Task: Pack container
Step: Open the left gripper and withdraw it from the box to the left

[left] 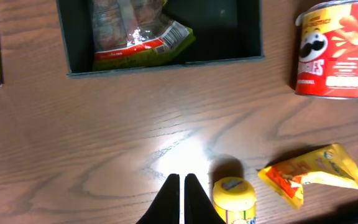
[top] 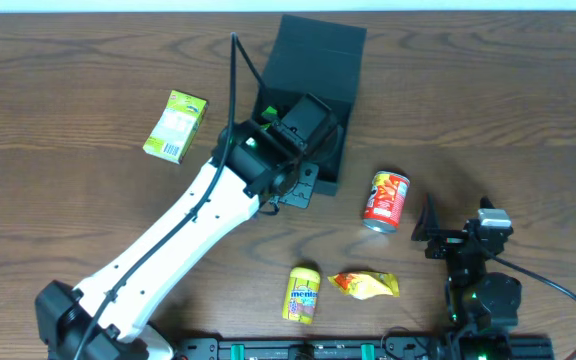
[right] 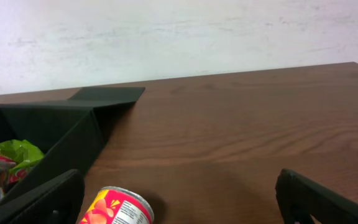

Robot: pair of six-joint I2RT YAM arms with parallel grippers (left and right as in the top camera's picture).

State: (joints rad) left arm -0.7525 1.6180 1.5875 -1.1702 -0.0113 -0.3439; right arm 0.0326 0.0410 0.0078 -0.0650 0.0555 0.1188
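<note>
The dark teal-green container (top: 313,60) stands open at the back of the table, its flap lid lying behind it. A green and red snack bag (left: 135,34) lies inside it; it also shows in the right wrist view (right: 8,158). My left gripper (left: 183,186) is shut and empty, hovering over the table just in front of the container (left: 166,67). My right gripper (right: 179,199) is open and empty, well above the table on the right, just to the right of the red Pringles can (top: 386,200).
A yellow-green carton (top: 175,126) lies left of the container. A yellow Mentos bottle (top: 302,293) and a yellow-orange snack packet (top: 365,285) lie at the front. The can (left: 334,50), bottle (left: 234,198) and packet (left: 312,173) show in the left wrist view.
</note>
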